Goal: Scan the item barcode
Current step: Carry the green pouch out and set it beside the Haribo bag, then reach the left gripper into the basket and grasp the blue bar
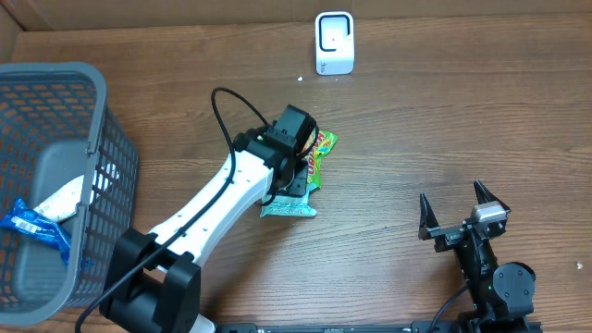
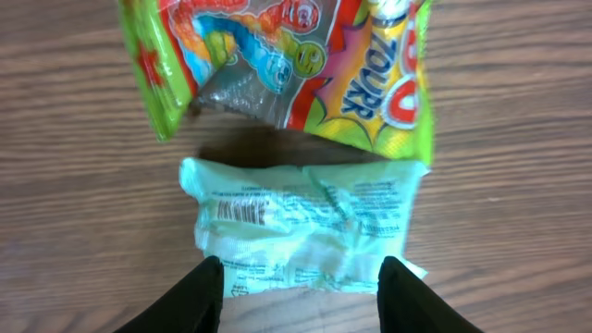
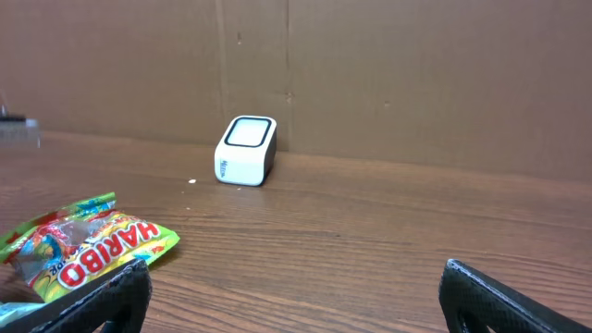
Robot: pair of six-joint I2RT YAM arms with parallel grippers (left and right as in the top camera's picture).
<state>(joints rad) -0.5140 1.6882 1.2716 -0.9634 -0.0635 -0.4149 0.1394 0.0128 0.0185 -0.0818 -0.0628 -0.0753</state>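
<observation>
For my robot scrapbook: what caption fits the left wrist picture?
Open left gripper over a pale green packet, barcode up, beside a gummy candy bag.

On the bright green and yellow plastic candy bag (image 3: 97, 250) the brand name "HARIBO" is printed in large capitals. From the left wrist view, the letters "OUR" are read on the same bag's yellow starburst. A black barcode (image 2: 242, 211) is printed on the pale green crinkled plastic packet (image 2: 305, 227). The fine print beside it is too small to be read.
</observation>
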